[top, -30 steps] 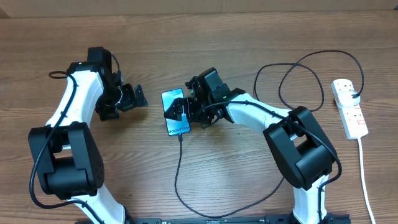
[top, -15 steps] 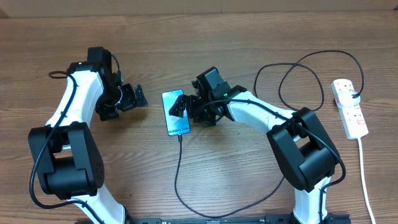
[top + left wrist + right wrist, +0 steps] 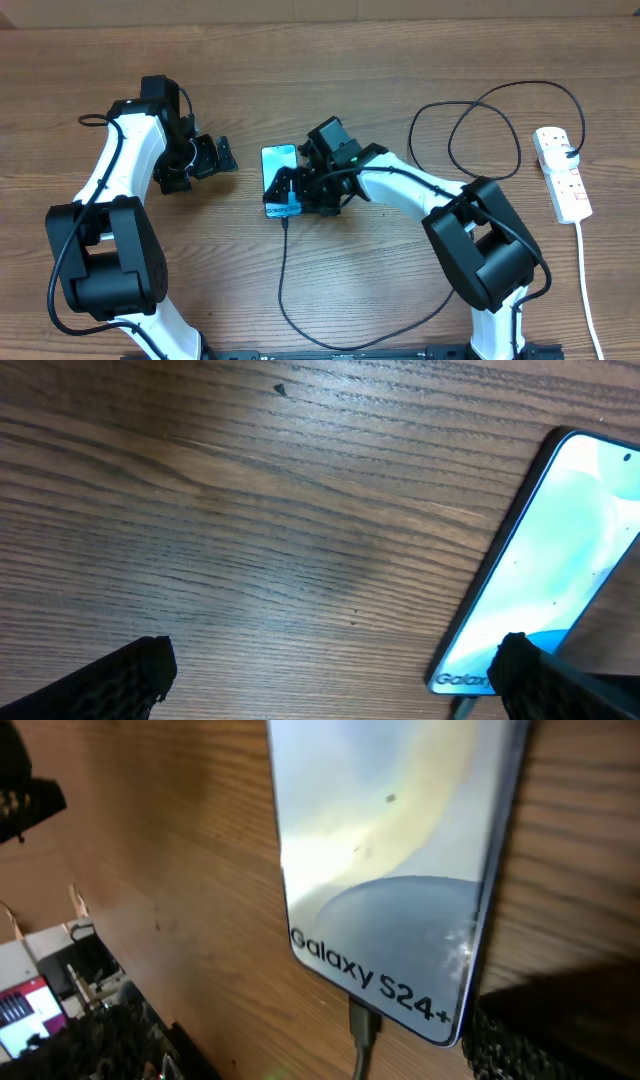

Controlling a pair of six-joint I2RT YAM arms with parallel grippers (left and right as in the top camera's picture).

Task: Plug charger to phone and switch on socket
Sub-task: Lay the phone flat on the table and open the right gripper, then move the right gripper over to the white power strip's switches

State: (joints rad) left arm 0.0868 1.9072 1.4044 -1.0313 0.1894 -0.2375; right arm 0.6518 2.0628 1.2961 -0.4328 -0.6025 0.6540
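Since a second ago the right claw (image 3: 290,195) has slid toward the near edge of the desk (image 3: 400,60) and now hides part of the phone's middle from overhead. Its fingers stand spread, gripping nothing. The left claw (image 3: 214,157) is unchanged, also spread and empty. The phone lies flat mid-desk, pale blue screen up, "Galaxy S24+" legible at the wrist, with the charger (image 3: 362,1032) meeting its bottom edge. The socket (image 3: 563,175) lies by the right edge, its switch positions too small to read
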